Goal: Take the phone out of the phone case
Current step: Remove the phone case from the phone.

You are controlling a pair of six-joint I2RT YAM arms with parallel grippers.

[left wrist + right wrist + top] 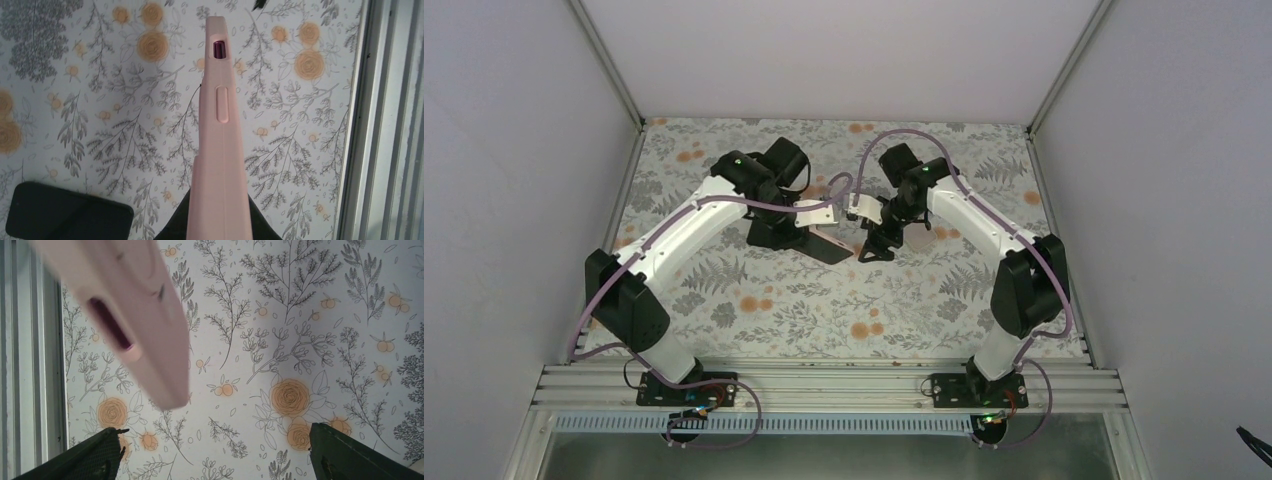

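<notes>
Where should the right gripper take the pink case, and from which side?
Probably the free end of the case, coming from the right: the left gripper clamps the other end, leaving that slim tip clear above the table by the open right gripper.

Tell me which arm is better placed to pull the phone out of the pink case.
Right, I judge. The left gripper is shut on the pink phone case, so it is busy. The right gripper is open and empty, with the case's end close in front.

A flat slab (65, 216) lies on the table (125, 100) near the raised phone case (220, 125).
</notes>
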